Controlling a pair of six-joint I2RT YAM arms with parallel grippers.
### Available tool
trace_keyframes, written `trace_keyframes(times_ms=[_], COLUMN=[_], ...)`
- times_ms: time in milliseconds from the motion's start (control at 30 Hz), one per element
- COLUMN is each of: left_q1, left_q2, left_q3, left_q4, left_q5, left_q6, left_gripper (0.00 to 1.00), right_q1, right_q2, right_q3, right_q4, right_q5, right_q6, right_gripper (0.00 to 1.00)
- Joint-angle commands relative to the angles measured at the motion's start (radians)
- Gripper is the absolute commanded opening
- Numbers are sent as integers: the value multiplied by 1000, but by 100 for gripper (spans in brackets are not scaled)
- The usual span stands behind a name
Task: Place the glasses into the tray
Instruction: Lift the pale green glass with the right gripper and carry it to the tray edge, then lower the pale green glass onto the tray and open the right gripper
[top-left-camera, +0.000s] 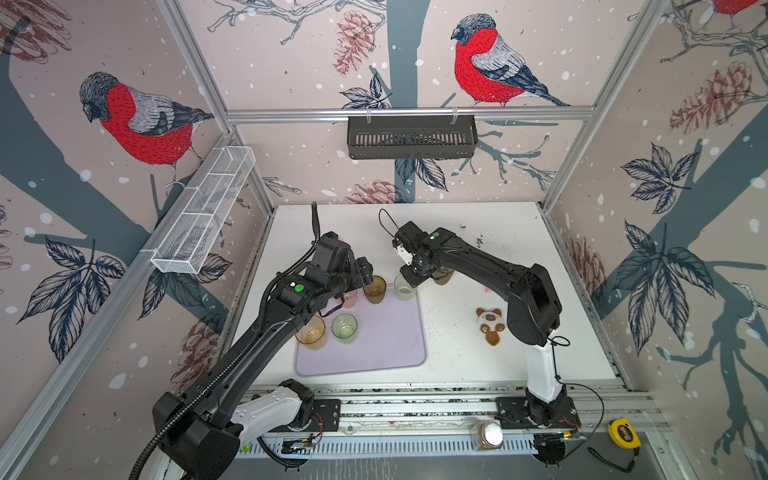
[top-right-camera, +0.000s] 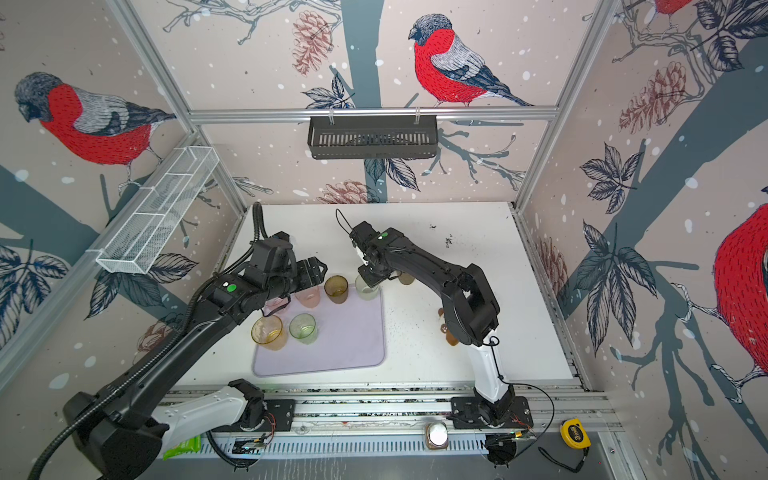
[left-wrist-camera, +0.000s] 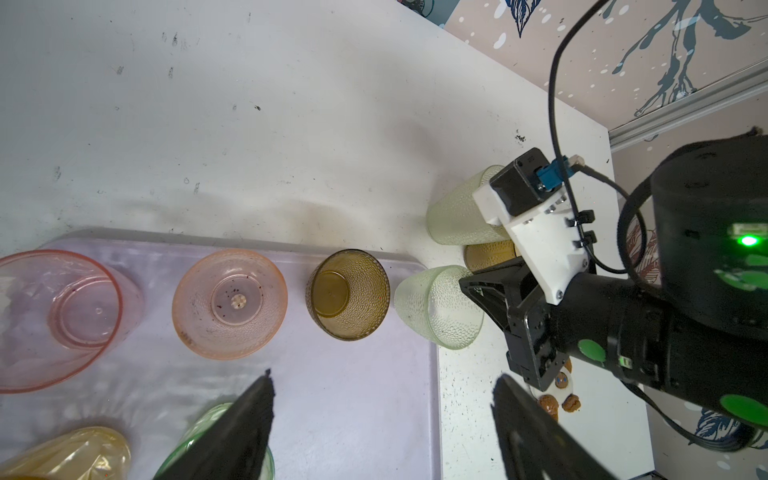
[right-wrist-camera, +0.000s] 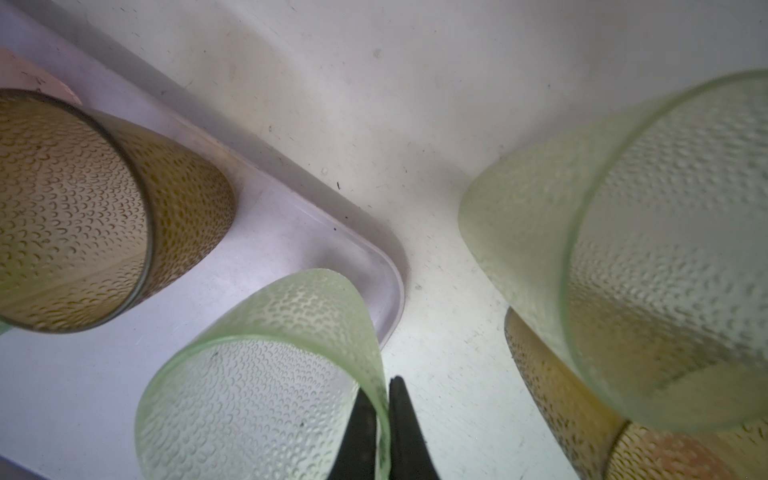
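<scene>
The lavender tray (top-left-camera: 386, 353) (left-wrist-camera: 353, 415) holds an amber-yellow glass (top-left-camera: 311, 331), a green glass (top-left-camera: 344, 327), two pink glasses (left-wrist-camera: 58, 316) (left-wrist-camera: 229, 303) and a brown glass (top-left-camera: 374, 289) (right-wrist-camera: 75, 208). My right gripper (right-wrist-camera: 380, 399) (top-left-camera: 409, 276) is shut on the rim of a pale green glass (right-wrist-camera: 257, 374) (left-wrist-camera: 438, 305) at the tray's far right corner, one finger inside and one outside. Beside it on the table stand a taller frosted glass (left-wrist-camera: 457, 208) (right-wrist-camera: 623, 249) and another brown glass (left-wrist-camera: 488, 254). My left gripper (left-wrist-camera: 384, 374) (top-left-camera: 361, 270) hangs open over the tray, holding nothing.
A bear-shaped toy (top-left-camera: 490, 324) lies on the table right of the tray. A lidded jar (top-left-camera: 488, 435) and a yellow tape measure (top-left-camera: 623, 433) sit on the front rail. A black slotted basket (top-left-camera: 411, 137) and a white mesh basket (top-left-camera: 203, 212) hang on the walls.
</scene>
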Motion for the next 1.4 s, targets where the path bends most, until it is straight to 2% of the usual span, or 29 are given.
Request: trace_keyframes(times_ms=[0,1367], left_q1=[3,11], left_q2=[1,-16], left_q3=[-1,-28], left_q4=[4,17], left_q5=[-19,-21], left_q6=[-2,-2], left_gripper=[83,83], right_q1=[-3,-4], right_q2=[11,56], right_q3=[15,24], right_q4=[-6,-3], right_q5=[-13,-15], right_q6=[-13,-23], right_gripper=[1,3])
